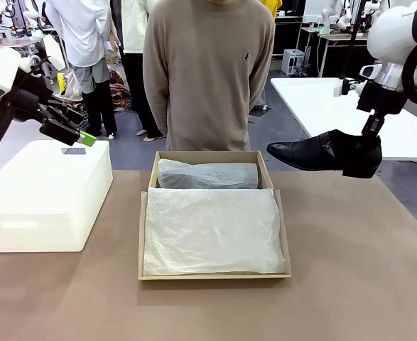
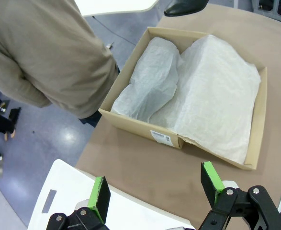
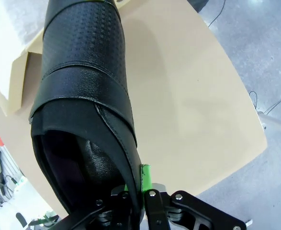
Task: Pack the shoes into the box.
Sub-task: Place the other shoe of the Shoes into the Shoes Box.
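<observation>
A black leather shoe [image 1: 318, 152] hangs in the air to the right of the box, toe pointing left, held at its heel. My right gripper [image 1: 369, 141] is shut on the shoe's heel rim [image 3: 130, 158], with one green pad [image 3: 146, 176] showing outside the leather. The tan cardboard box [image 1: 213, 154] lies open mid-table, lined with white tissue paper [image 1: 212, 231], with a rolled tissue bundle [image 1: 208, 174] along its far side. My left gripper [image 1: 80, 133] hovers open over the white plastic box, and its green pads [image 2: 101, 196] stand wide apart around nothing. The box [image 2: 139, 125] lies ahead of it.
A large white plastic box [image 1: 45, 195] stands at the table's left. A person in a beige sweater [image 1: 208, 71] stands at the far edge behind the cardboard box. Brown tabletop [image 1: 350, 270] is bare to the right and in front. A white table [image 1: 322, 99] stands behind on the right.
</observation>
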Available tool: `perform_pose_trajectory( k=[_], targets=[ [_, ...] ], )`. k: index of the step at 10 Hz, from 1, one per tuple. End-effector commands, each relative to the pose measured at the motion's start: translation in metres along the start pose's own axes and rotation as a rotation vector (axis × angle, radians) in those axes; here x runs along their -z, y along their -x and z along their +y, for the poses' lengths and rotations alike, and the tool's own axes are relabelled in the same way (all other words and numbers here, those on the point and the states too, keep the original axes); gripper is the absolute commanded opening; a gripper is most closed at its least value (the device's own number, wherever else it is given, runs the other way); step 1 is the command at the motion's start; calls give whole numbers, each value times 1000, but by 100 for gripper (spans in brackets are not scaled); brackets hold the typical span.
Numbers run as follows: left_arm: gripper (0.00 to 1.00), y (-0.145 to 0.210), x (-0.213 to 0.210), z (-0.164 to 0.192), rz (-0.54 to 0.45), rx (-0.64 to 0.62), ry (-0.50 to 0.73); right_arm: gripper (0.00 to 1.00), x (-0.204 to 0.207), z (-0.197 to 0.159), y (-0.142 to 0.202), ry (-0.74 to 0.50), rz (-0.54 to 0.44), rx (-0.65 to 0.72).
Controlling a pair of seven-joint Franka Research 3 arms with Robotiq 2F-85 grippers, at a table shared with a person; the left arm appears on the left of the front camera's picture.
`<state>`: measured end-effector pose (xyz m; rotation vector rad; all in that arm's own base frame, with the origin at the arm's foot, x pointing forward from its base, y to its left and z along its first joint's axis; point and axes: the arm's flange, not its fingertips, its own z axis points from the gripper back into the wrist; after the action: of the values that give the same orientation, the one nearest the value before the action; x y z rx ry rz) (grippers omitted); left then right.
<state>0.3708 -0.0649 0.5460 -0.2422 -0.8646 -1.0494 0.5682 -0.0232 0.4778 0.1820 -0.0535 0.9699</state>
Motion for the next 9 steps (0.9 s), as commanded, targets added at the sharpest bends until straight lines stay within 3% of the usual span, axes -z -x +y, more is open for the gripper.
perform_pose_trajectory(
  k=[1, 4, 9],
  targets=[
    [100, 2, 0, 1, -11, 10, 10, 0, -8, 12, -17, 28, -24, 64],
    [100, 2, 0, 1, -11, 10, 10, 0, -28, 46, -46, 88, -32, 238],
    [100, 2, 0, 1, -11, 10, 10, 0, -26, 92, -86, 200, 66, 516]
  ],
)
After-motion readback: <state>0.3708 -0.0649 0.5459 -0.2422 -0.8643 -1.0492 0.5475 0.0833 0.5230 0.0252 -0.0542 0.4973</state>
